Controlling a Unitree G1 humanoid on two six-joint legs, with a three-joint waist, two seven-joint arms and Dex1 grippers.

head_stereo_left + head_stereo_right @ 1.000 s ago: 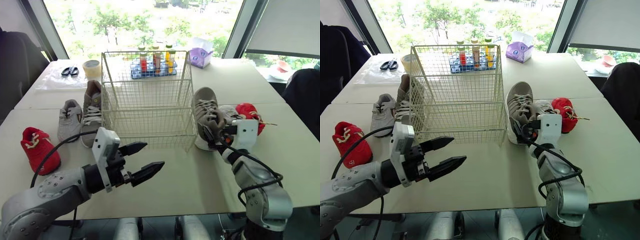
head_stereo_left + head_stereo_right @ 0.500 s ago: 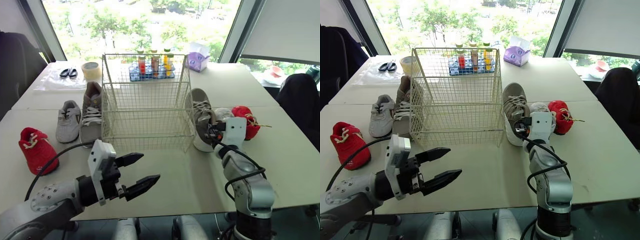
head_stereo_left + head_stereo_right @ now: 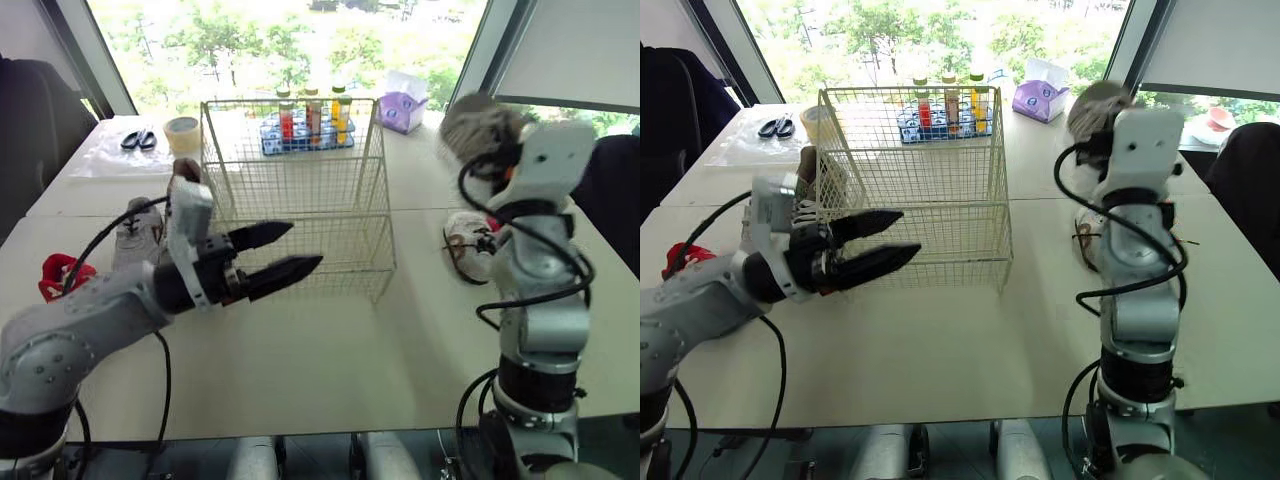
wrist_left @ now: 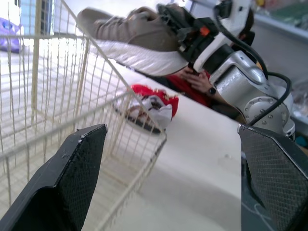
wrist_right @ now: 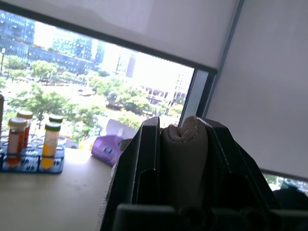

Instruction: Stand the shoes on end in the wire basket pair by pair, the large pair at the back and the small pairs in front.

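White table (image 3: 350,345) first: the left pincer (image 3: 303,247) hangs nearest, fingers apart, before the wire basket (image 3: 290,195). Right of it, the right pincer (image 5: 184,163) clamps 1 large grey sneaker (image 4: 130,31) by its padded collar, aloft; light, probably floppy there, stiffer at the sole.

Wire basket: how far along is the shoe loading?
Done: nothing; the wire basket is empty. In hand: the right tool holds a large grey shoe above the table; left tool open, empty. Left: the other large grey shoe, left small grey shoe, left red shoe, right small grey shoe, right red shoe, all on the table.
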